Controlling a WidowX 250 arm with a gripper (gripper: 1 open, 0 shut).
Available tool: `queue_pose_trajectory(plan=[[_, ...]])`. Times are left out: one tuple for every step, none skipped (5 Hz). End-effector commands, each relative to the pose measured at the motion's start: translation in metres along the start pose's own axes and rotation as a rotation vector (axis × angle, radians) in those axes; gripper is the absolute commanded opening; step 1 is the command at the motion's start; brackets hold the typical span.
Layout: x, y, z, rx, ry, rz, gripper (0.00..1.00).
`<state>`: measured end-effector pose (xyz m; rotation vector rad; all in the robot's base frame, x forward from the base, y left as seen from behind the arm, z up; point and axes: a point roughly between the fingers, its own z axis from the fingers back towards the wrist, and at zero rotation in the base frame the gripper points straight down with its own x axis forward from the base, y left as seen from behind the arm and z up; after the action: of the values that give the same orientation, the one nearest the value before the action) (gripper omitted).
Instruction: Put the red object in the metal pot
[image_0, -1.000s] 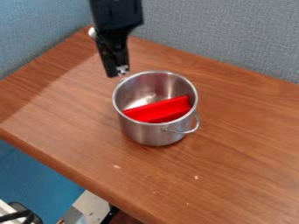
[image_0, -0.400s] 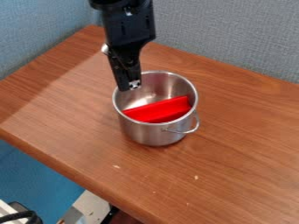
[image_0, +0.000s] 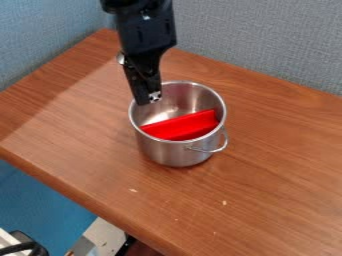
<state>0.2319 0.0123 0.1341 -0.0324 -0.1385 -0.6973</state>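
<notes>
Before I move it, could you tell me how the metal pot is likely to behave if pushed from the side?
The metal pot would probably slide rather than tip, as it stands upright on a broad base. Its shiny steel wall looks rigid and perhaps slippery. The red block inside might shift.

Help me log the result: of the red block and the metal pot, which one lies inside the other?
The red block. It lies within the walls of the metal pot, which stands upright on the wooden table.
</notes>
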Motion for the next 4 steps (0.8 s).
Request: queue_pose_trajectory(plan=[[0.0037, 0.0071, 0.0038, 0.008, -0.031, 0.025, 0.0], [0.0055, 0.0095, 0.0026, 0.002, -0.042, 0.042, 0.0], [0.0079, 0.0117, 0.0021, -0.004, -0.057, 0.059, 0.0], [0.0098, 0.0136, 0.0028, -0.009, -0.073, 0.075, 0.0]])
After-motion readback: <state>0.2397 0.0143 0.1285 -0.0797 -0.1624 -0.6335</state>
